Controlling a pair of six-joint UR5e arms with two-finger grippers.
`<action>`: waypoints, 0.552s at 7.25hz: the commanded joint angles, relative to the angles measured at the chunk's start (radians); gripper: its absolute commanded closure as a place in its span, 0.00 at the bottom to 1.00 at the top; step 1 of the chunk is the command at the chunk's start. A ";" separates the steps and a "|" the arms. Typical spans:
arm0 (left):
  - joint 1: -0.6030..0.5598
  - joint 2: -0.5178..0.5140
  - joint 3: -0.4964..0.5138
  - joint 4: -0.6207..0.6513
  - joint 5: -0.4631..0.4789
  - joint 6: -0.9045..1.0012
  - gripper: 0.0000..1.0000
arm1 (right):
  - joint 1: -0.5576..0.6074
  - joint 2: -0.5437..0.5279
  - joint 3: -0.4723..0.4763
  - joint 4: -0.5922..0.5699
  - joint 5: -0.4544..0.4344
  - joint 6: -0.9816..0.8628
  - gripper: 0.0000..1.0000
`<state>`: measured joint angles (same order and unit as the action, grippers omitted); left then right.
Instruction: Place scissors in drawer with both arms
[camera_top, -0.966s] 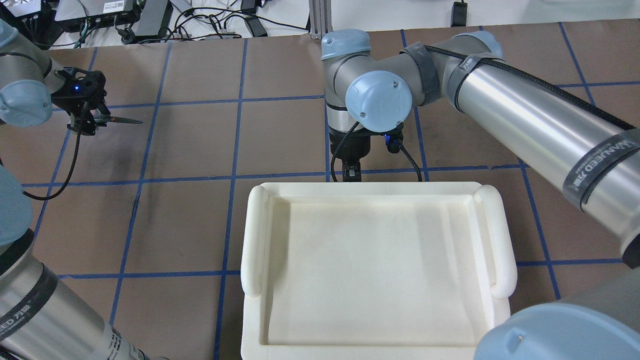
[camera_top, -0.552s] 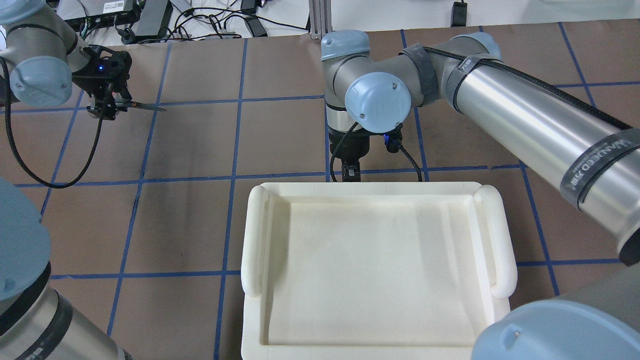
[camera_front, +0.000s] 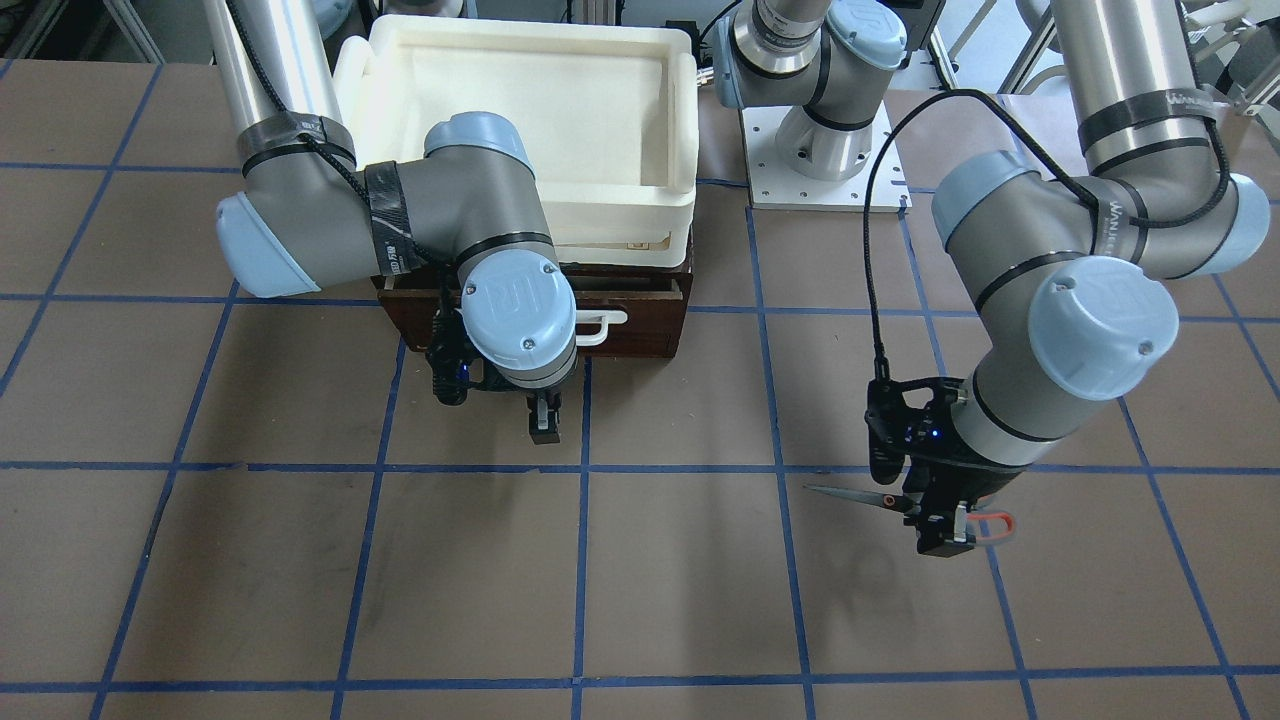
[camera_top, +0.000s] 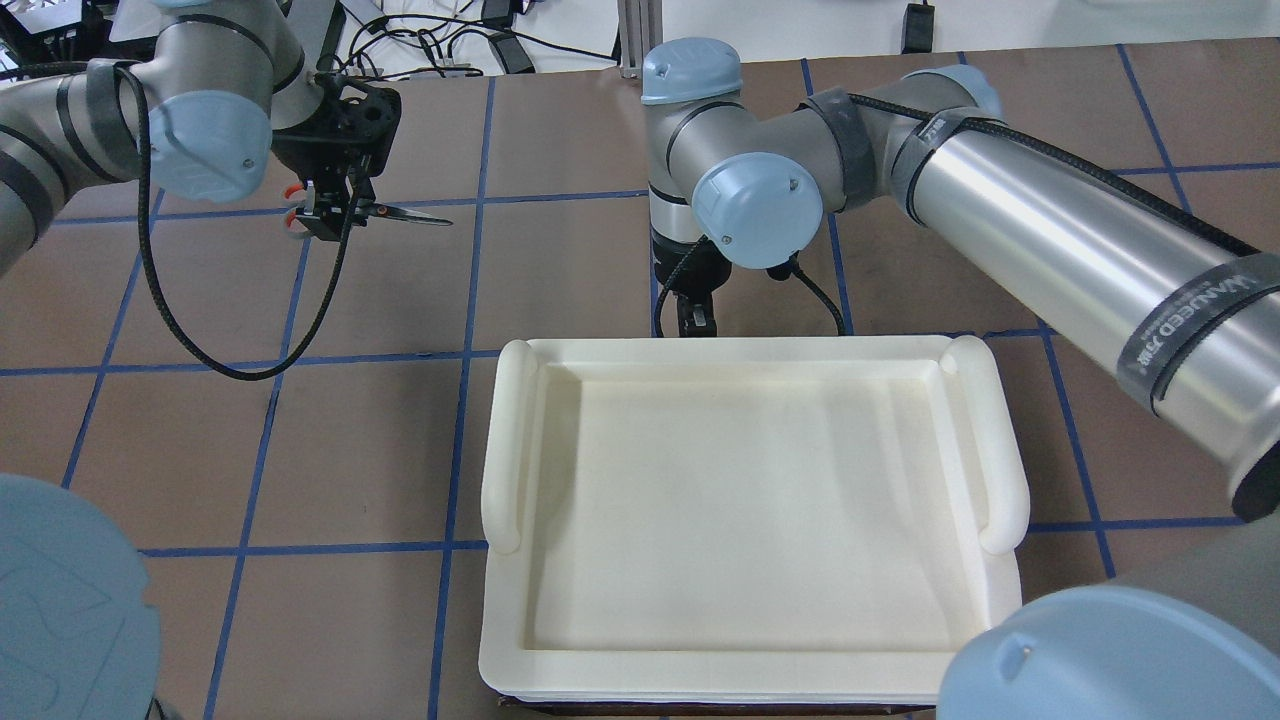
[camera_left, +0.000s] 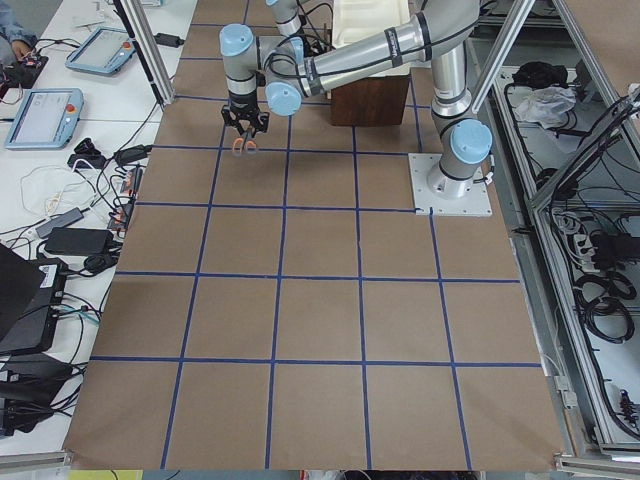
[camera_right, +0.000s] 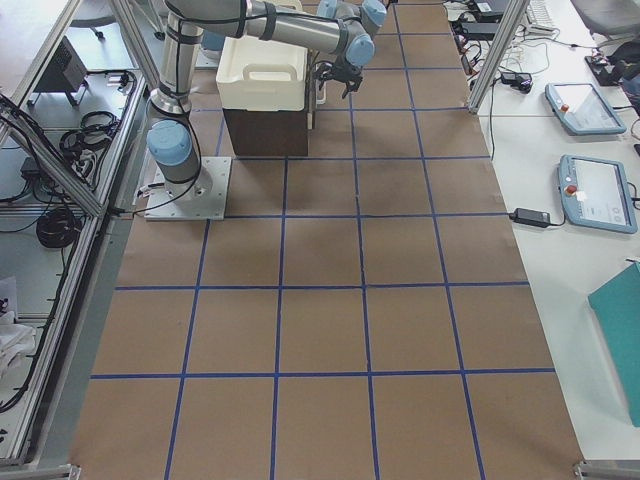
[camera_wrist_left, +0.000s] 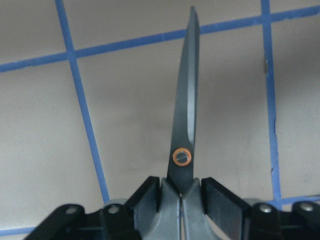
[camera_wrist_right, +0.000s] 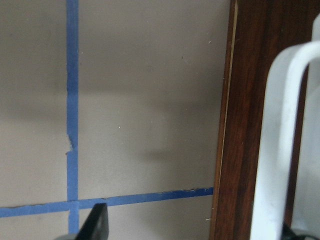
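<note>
My left gripper (camera_top: 325, 215) is shut on the scissors (camera_top: 405, 215) at their orange and grey handles, and the dark blades point toward the table's middle. It holds them above the brown table; they also show in the front view (camera_front: 860, 495) and the left wrist view (camera_wrist_left: 185, 125). The dark brown drawer (camera_front: 640, 330), with its white bar handle (camera_front: 600, 325), sits under a cream tray. My right gripper (camera_front: 543, 420) hangs open just in front of the drawer front (camera_wrist_right: 250, 125), and the handle (camera_wrist_right: 280, 150) lies close beside one finger.
The cream-white plastic tray (camera_top: 510, 450) rests on top of the drawer cabinet and hides the drawer from above. The brown table carries a grid of blue tape lines. Cables and power supplies lie along the far edge (camera_top: 430, 40).
My left arm has carried the scissors rightward, toward the table's middle. My right gripper has pulled the drawer by its handle, and the cabinet and tray have shifted with it.
</note>
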<state>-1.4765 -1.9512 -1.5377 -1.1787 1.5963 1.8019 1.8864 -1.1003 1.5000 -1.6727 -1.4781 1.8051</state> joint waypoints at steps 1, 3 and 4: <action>-0.036 0.035 -0.054 -0.007 -0.002 -0.046 1.00 | -0.010 0.005 -0.009 -0.053 -0.002 -0.024 0.00; -0.059 0.046 -0.071 -0.006 0.005 -0.046 1.00 | -0.026 0.008 -0.021 -0.062 -0.002 -0.043 0.00; -0.059 0.044 -0.071 -0.007 0.005 -0.046 1.00 | -0.029 0.017 -0.041 -0.062 -0.004 -0.062 0.00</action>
<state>-1.5312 -1.9073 -1.6054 -1.1847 1.6006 1.7571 1.8640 -1.0906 1.4775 -1.7320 -1.4810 1.7603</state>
